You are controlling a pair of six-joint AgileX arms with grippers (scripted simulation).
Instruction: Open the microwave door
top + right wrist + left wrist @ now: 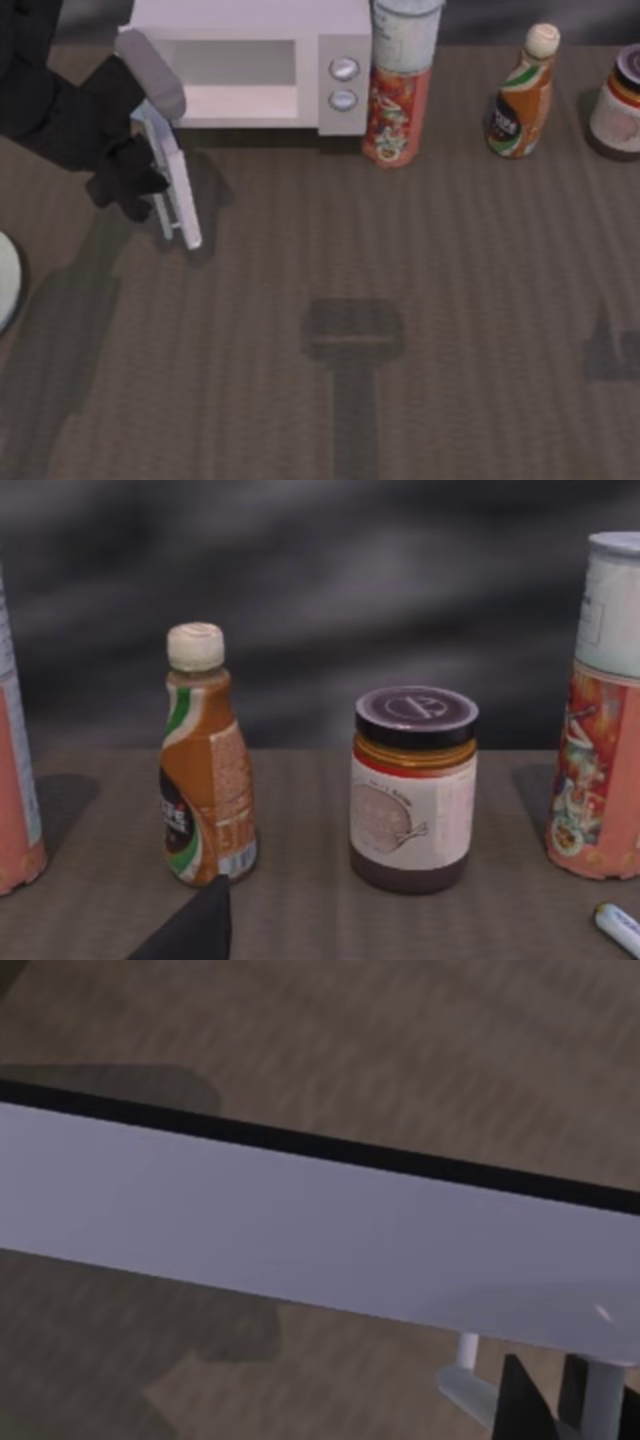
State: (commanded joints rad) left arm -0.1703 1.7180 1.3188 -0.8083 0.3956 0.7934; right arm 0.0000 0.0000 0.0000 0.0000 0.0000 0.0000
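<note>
The white microwave (250, 30) stands at the table's back left, its two silver knobs (343, 83) on the right panel. The microwave door (180, 200) has swung out on its left hinge and points toward the front, leaving the cavity (235, 70) exposed. My left gripper (150, 192) is at the door's outer face, shut on the door handle. In the left wrist view the white door (300, 1220) fills the middle, and a black finger (520, 1410) crosses the grey handle (465, 1390). My right gripper (285, 950) is outside the top view, open; one finger (205, 925) shows.
Right of the microwave stand a red chip can (398, 90), an orange sauce bottle (522, 95) and a dark-lidded jar (618, 100). A pale plate edge (5, 280) lies at the left border. The right wrist view faces the bottle (205, 770) and jar (412, 790).
</note>
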